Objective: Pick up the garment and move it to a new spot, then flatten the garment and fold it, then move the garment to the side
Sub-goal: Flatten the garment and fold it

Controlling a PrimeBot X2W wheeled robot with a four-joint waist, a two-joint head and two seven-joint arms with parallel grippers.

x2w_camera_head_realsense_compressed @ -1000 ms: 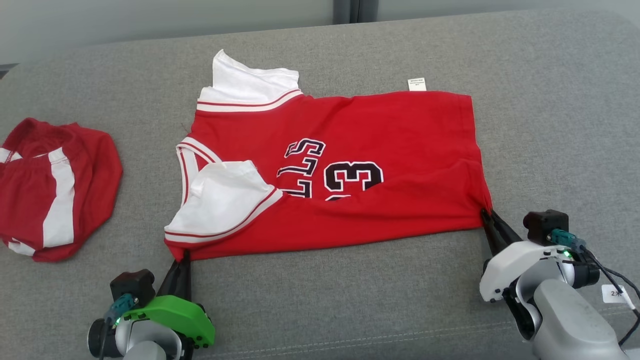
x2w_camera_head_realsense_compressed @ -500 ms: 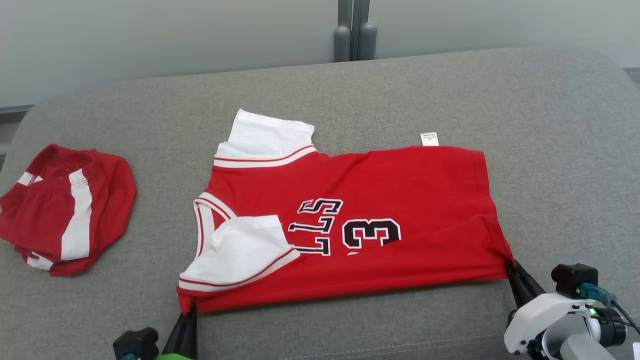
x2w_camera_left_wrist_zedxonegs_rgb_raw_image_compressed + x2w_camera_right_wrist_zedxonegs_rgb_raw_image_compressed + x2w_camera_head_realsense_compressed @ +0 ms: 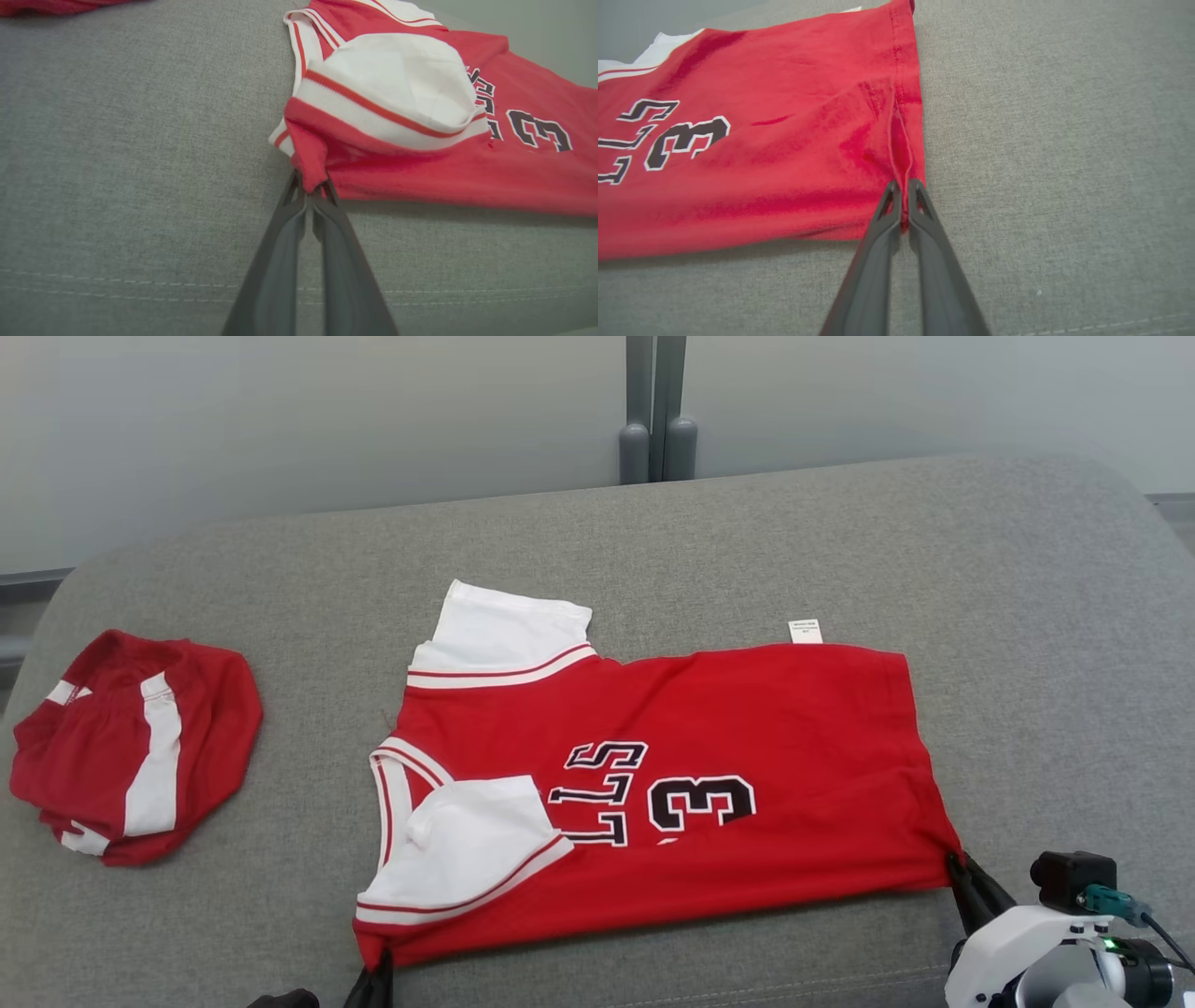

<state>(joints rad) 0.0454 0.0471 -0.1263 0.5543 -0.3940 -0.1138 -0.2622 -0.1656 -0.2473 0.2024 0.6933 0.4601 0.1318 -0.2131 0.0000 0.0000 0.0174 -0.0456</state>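
I count two garments on the grey fabric surface (image 3: 840,541): one red jersey (image 3: 672,784) mid-frame, spread mostly flat, and one crumpled red-and-white shorts bundle (image 3: 131,747) well apart at far left. The jersey is the one I'm working.

Its neck end points left and its hem right. The black lettering and a "3" face up. It has two white sleeves: the far one (image 3: 509,635) lies out flat, the near one (image 3: 467,849) is folded over onto the chest. One small white label (image 3: 805,631) sticks out past the far edge.

Two tools, both clenched on cloth:
- left tool (image 3: 310,191) pinches the near-left corner by the shoulder, with a small nub of red fabric bunched between the fingertips
- right tool (image 3: 903,186) pinches the near-right hem corner at the side seam

The near edge runs fairly straight between the two pinch points. I can't tell whether it touches the surface.
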